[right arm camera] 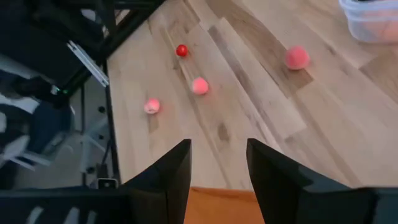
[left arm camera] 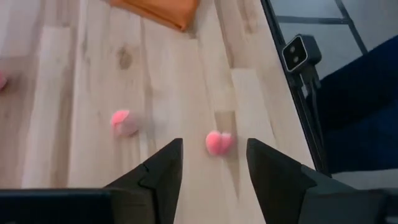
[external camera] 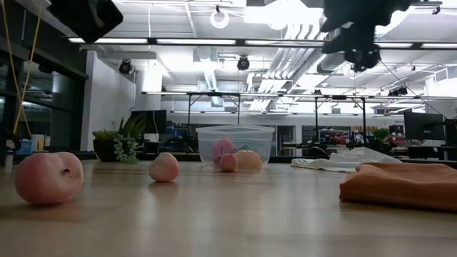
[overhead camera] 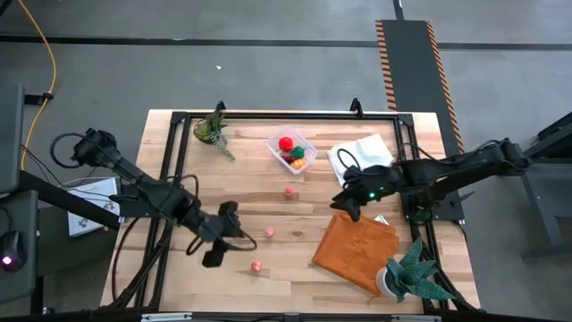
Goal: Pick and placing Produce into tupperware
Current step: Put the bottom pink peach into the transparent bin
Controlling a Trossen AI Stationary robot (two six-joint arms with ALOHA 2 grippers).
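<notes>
The clear tupperware (overhead camera: 292, 150) stands at the table's far middle with red, green and orange produce inside. Three pink fruits lie loose on the wood: one near the container (overhead camera: 290, 191), one mid-table (overhead camera: 268, 233) and one nearer the front (overhead camera: 256, 266). The right wrist view also shows a small red piece (right arm camera: 181, 50). My left gripper (overhead camera: 238, 224) hangs open above the table, left of the mid-table fruit; in its wrist view a pink fruit (left arm camera: 218, 142) lies beyond the gap between its fingers (left arm camera: 214, 142). My right gripper (overhead camera: 343, 206) is open and empty, held over the orange cloth's far edge (right arm camera: 217, 205).
An orange cloth (overhead camera: 353, 246) lies at the front right and a white cloth (overhead camera: 362, 154) at the far right. Potted plants stand at the far left (overhead camera: 214, 130) and front right (overhead camera: 411, 273). A black frame (overhead camera: 170, 161) runs around the tabletop.
</notes>
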